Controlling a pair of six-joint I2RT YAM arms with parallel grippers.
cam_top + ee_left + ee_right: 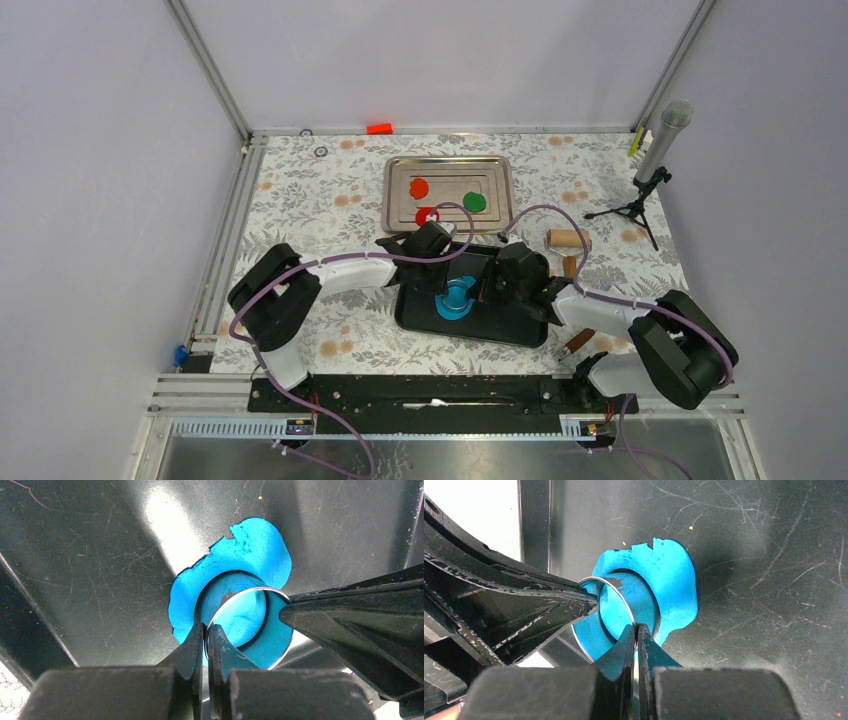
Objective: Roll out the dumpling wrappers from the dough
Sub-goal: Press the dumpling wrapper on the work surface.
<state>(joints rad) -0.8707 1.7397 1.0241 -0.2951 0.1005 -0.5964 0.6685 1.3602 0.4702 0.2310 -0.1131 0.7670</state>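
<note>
Two grippers meet over the black tray! The left gripper has its fingers squeezed onto the rim of a thin metal ring, and the right gripper nips that same ring from the other side. The dough, a ragged blue sheet, lies flat on the tray under the ring. Farther back, a red wrapper and a green wrapper sit on the steel tray.
</note>
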